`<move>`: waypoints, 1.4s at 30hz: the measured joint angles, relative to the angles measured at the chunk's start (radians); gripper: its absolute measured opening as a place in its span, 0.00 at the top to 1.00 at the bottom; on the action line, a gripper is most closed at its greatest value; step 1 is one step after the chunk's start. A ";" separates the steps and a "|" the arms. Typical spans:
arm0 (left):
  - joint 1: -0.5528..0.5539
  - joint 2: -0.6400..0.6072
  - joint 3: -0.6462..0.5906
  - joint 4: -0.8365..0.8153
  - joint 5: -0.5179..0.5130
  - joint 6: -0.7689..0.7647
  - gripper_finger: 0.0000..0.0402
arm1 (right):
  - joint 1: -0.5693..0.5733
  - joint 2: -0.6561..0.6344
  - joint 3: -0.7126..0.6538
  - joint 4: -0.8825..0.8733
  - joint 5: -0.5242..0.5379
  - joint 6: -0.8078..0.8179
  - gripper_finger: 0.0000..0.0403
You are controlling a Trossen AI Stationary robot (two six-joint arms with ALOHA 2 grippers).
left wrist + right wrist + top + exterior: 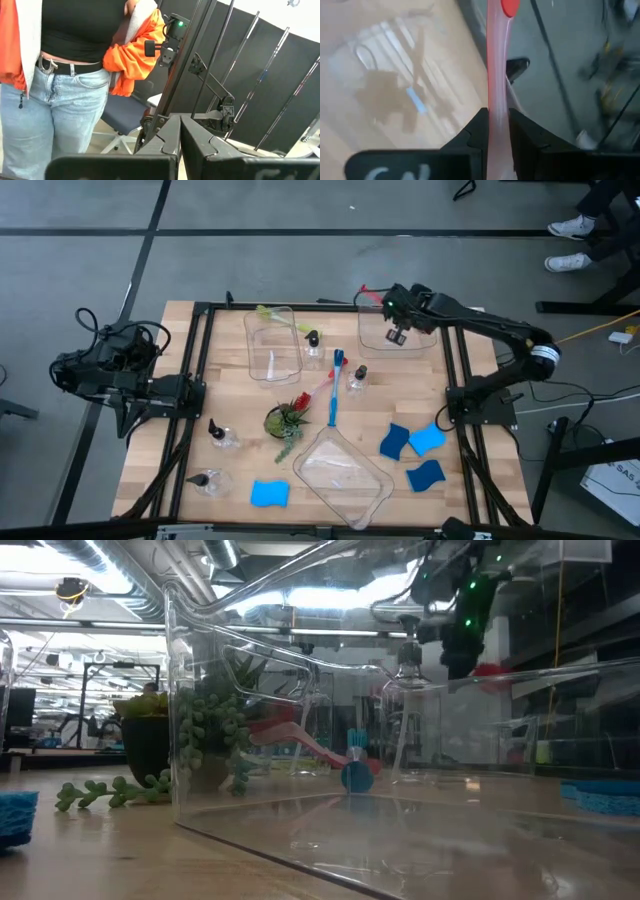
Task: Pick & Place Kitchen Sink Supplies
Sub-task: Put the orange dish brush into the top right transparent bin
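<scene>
Red brush (496, 75) clamped in right hand (397, 332) above clear bin (432, 346); left hand (179, 145) together.

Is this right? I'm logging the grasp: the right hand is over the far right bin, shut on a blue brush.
Not quite: the brush in the right hand is red, not blue, as the right wrist view shows. The rest holds: the hand is over the far right bin.

4 blue sponges (269, 494) lie flat at the tabletop's near side, 3 of them clustered. 4 clear pump bottles (357, 378) are scattered, all upright. A blue brush (335, 388) lies at centre. A red brush (496, 75) is clamped in the right tool (496, 131).
</scene>
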 joint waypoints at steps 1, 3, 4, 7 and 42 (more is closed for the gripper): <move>0.000 0.000 0.000 0.000 0.000 0.000 0.98 | -0.008 0.012 0.000 -0.005 -0.009 0.069 0.86; 0.000 0.000 0.000 0.000 0.000 0.000 0.98 | -0.019 0.034 -0.001 -0.009 -0.056 0.221 0.85; 0.000 0.000 0.000 0.000 0.000 0.000 0.98 | -0.022 0.043 -0.001 -0.004 -0.090 0.292 0.84; 0.000 0.000 0.000 0.000 0.000 0.000 0.98 | -0.023 0.069 -0.001 0.032 -0.149 0.417 0.83; 0.000 0.000 0.000 0.000 0.000 0.000 0.98 | -0.073 0.161 -0.001 -0.021 -0.163 0.441 0.80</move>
